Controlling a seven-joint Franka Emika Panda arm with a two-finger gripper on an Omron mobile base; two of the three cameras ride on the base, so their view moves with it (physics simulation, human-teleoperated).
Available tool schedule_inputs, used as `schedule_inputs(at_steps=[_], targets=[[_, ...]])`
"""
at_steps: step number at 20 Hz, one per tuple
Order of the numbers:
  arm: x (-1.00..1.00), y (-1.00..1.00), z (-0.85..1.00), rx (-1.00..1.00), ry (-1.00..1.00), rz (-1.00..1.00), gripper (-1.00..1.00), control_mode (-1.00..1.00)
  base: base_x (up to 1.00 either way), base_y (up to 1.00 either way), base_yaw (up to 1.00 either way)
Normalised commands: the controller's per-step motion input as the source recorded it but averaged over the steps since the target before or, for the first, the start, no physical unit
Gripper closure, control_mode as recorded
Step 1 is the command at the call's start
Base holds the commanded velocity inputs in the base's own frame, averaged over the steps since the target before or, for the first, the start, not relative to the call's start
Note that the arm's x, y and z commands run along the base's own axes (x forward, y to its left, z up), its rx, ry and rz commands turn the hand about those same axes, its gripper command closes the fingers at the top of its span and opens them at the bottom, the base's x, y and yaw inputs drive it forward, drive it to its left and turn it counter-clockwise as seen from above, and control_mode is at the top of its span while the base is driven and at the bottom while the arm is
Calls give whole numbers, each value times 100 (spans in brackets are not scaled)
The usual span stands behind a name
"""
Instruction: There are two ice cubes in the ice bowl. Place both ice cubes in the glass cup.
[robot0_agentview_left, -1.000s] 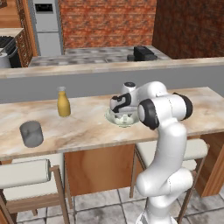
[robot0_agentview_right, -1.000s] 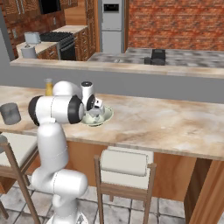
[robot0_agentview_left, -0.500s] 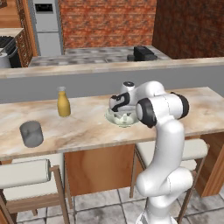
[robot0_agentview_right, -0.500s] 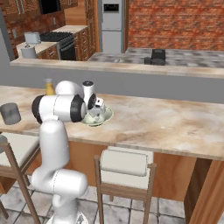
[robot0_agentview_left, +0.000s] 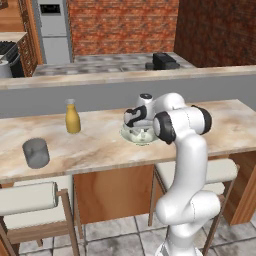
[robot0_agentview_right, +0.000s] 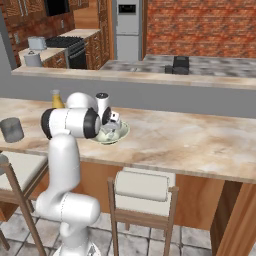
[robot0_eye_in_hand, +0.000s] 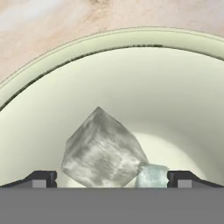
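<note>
The gripper (robot0_eye_in_hand: 111, 178) is standing with its fingers spread wide and holding nothing, poised low inside the ice bowl (robot0_eye_in_hand: 52, 61) with the two ice cubes (robot0_eye_in_hand: 103, 151) lying between the fingertips, the larger tilted on a corner and the smaller touching its side. The glass cup (robot0_agentview_left: 36, 152) is sitting well apart on the counter (robot0_agentview_left: 95, 145), past the yellow bottle (robot0_agentview_left: 72, 117), and is appearing empty. By this evidence neither cube is delivered yet: both transfers are remaining, beginning with closing on a first cube.

Gripper (robot0_agentview_right: 111, 125) down in the ice bowl (robot0_agentview_right: 120, 135) — counter (robot0_agentview_right: 200, 145).
</note>
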Motion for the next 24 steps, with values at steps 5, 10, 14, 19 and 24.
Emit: schedule_inputs(at_steps=[5, 10, 14, 19, 24], targets=[[16, 0, -11, 0, 0, 0, -100, -100, 0, 0, 0], [10, 0, -10, 0, 0, 0, -100, -100, 0, 0, 0], [0, 0, -12, 0, 0, 0, -100, -100, 0, 0, 0], [0, 0, -10, 0, 0, 0, 100, -100, 0, 0, 0], [0, 0, -2, 0, 1, 0, 100, -100, 0, 0, 0]])
